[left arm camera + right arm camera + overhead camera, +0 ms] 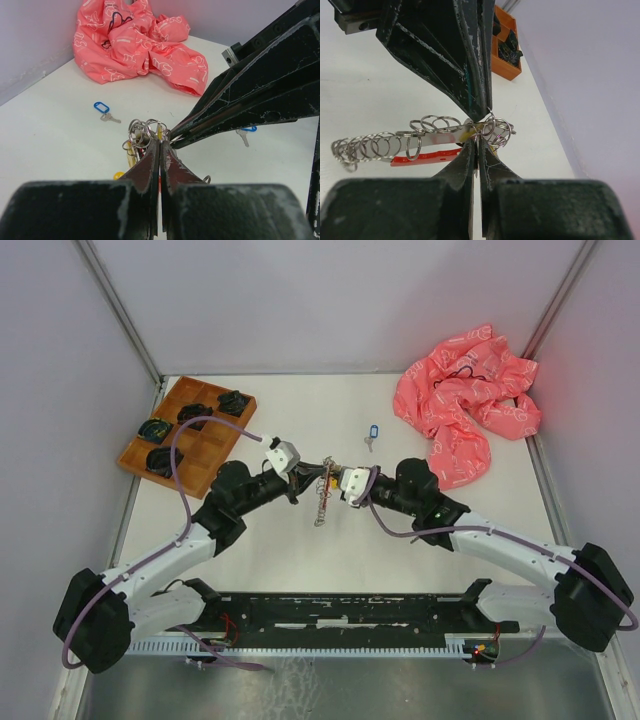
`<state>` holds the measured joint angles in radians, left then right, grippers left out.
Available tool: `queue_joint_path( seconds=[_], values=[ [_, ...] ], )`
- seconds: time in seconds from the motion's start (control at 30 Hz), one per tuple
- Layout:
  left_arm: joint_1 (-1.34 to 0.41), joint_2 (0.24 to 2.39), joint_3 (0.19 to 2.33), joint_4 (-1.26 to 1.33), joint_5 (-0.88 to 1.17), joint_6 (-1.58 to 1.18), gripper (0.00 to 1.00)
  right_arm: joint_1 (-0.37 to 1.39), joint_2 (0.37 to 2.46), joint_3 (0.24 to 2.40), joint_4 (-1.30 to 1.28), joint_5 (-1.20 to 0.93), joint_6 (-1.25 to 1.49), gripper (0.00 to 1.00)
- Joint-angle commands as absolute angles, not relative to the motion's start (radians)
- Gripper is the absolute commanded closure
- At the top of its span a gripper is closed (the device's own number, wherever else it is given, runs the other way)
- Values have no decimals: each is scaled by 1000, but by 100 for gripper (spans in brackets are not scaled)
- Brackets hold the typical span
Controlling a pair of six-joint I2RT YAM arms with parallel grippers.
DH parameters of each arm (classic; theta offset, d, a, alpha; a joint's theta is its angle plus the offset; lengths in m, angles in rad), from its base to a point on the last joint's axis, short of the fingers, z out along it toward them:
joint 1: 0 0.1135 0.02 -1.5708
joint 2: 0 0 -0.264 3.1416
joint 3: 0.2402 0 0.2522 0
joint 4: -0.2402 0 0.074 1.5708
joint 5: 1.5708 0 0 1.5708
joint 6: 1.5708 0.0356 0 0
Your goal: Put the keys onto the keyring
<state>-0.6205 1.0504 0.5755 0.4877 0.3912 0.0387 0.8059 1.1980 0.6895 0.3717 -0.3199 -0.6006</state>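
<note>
Keyring point(420, 156) chains thin silvery loops beside glossy red strip

The keyring point(142, 131) is partly hidden behind the pinched jaws; the pink cloth point(135, 45) runs off the top edge.

No text, brand, number or sign can be read in any of the views. White line markings are printed all over the crumpled pink cloth point(465, 405) at the far right of the surface point(300, 410), but they are too small and too folded to be made out as letters. The blue tag point(101, 107) of the loose key point(109, 118) is seen only as a pale window in a blue rim, and no writing can be made out on it.
</note>
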Motion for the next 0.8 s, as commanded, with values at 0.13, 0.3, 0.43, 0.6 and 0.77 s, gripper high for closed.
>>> queue_joint_path(
  seconds=[0.13, 0.3, 0.43, 0.6, 0.77],
  values=[
    [-621, 1022, 604, 510, 353, 37, 97, 809, 1138, 710, 308, -227, -585, 80],
    [-619, 1023, 627, 435, 344, 49, 97, 808, 1104, 712, 270, -149, -559, 66],
    [-620, 1032, 638, 416, 334, 35, 97, 808, 1089, 712, 259, -222, -482, 60],
    [-620, 1048, 660, 385, 291, 2, 97, 808, 1104, 699, 308, -245, -333, 58],
    [-620, 1064, 709, 321, 249, -36, 97, 808, 1147, 725, 300, -240, -200, 55]
  ],
)
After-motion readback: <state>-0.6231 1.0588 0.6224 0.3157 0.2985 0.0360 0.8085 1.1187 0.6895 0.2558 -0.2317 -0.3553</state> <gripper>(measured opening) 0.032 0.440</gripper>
